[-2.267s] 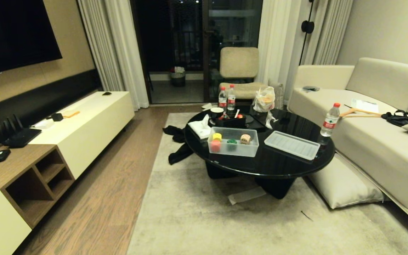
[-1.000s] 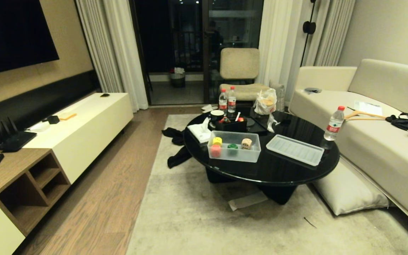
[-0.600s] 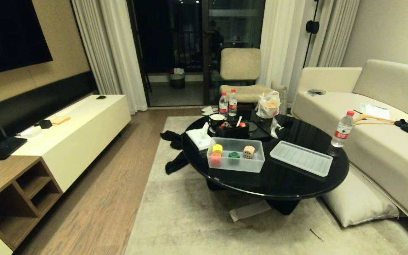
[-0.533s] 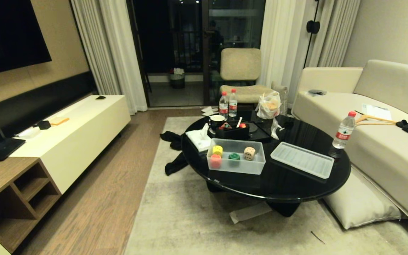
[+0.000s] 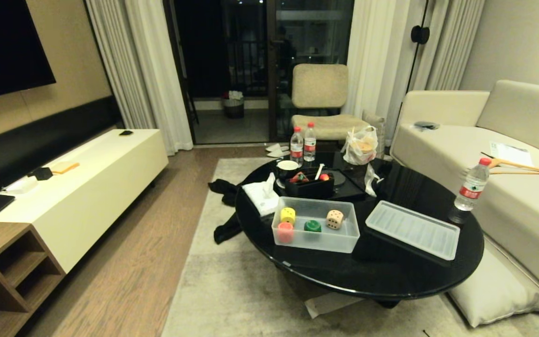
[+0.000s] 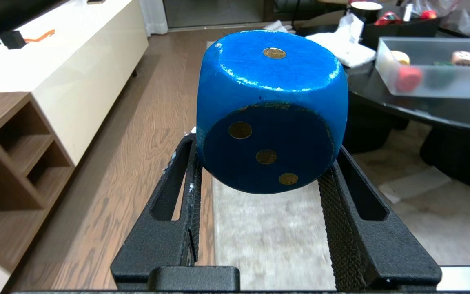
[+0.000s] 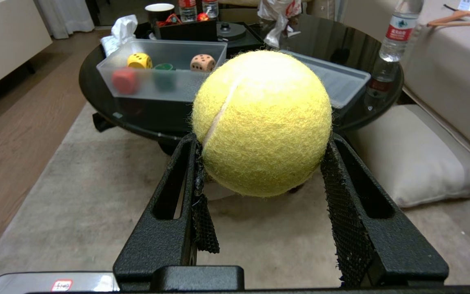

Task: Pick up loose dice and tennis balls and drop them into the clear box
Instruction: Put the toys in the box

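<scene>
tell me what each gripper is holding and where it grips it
Left gripper clamps the blue die by two opposite side faces; right gripper clamps the tennis ball across its sides.

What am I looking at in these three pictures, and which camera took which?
A wheeled robot with two arms, each ending in a pincer. The wide room picture comes from its head camera; neither arm shows there. On the round black glossy table stands the clear plastic box holding yellow, red-orange, green and beige dice, with its ribbed flat lid beside it. The other two pictures come from cameras on the wrists, looking along the fingers. The left pincer is shut on a blue rounded die with gold pips. The right pincer is shut on a fuzzy yellow tennis ball.
</scene>
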Robot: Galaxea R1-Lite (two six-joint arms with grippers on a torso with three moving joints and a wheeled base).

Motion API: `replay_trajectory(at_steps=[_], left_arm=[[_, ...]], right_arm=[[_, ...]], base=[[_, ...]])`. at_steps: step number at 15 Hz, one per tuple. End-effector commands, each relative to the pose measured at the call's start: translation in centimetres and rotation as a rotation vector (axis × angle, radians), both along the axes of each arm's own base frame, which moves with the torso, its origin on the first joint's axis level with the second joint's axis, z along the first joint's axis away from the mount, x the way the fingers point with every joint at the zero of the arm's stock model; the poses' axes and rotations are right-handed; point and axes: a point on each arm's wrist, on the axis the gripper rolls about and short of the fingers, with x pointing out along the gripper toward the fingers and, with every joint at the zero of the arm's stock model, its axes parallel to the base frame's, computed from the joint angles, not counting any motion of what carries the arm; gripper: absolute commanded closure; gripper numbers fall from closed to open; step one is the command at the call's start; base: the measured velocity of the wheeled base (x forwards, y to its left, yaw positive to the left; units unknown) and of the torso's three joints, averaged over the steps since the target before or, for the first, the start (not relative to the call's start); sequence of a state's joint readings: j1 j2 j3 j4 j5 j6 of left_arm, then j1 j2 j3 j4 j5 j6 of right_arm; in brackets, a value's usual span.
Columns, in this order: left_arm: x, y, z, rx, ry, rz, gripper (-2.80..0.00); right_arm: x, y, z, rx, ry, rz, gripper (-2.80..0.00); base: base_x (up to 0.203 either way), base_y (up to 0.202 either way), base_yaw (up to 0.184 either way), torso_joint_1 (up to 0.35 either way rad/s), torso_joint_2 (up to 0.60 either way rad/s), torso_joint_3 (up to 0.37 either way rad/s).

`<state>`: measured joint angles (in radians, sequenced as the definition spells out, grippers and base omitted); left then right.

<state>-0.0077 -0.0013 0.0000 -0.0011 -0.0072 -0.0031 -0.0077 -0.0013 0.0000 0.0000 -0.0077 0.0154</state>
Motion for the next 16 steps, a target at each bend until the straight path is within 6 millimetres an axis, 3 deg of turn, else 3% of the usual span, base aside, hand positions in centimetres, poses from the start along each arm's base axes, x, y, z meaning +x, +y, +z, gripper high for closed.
replay_trajectory(at_steps=[1, 10, 16], left_arm=[[0.01, 0.00, -0.04, 0.000, 0.001, 0.001, 0.00], [0.01, 0.00, -0.04, 0.000, 0.001, 0.000, 0.00], [0.01, 0.00, -0.04, 0.000, 0.001, 0.001, 0.00]], right_arm=[[0.01, 0.00, -0.04, 0.000, 0.001, 0.000, 0.00], [0.00, 0.00, 0.00, 0.000, 0.000, 0.000, 0.00], [0.01, 0.00, -0.03, 0.000, 0.001, 0.000, 0.00]], base=[[0.193, 0.000, -0.002, -0.002, 0.00, 0.002], [0.181, 0.000, 0.001, 0.004, 0.00, 0.002], [0.011, 0.000, 0.000, 0.002, 0.00, 0.000]])
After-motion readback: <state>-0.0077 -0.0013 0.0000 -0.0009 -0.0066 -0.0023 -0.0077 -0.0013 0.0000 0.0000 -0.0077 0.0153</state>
